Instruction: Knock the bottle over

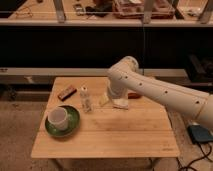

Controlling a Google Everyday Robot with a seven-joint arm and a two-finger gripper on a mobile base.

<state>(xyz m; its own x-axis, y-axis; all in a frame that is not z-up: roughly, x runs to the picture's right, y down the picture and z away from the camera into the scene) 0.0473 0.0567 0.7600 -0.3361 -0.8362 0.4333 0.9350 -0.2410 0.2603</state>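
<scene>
The bottle (86,99) is small, slim and clear with a white cap. It stands upright on the wooden table (115,135), left of the middle. My gripper (111,101) hangs from the white arm (160,92) that reaches in from the right. It sits well above the table, a short way to the right of the bottle and apart from it.
A white cup (57,117) sits on a green saucer (71,122) at the front left, close to the bottle. A brown bar-shaped object (66,92) lies at the back left. A small orange object (134,95) lies behind the arm. Shelving runs behind the table.
</scene>
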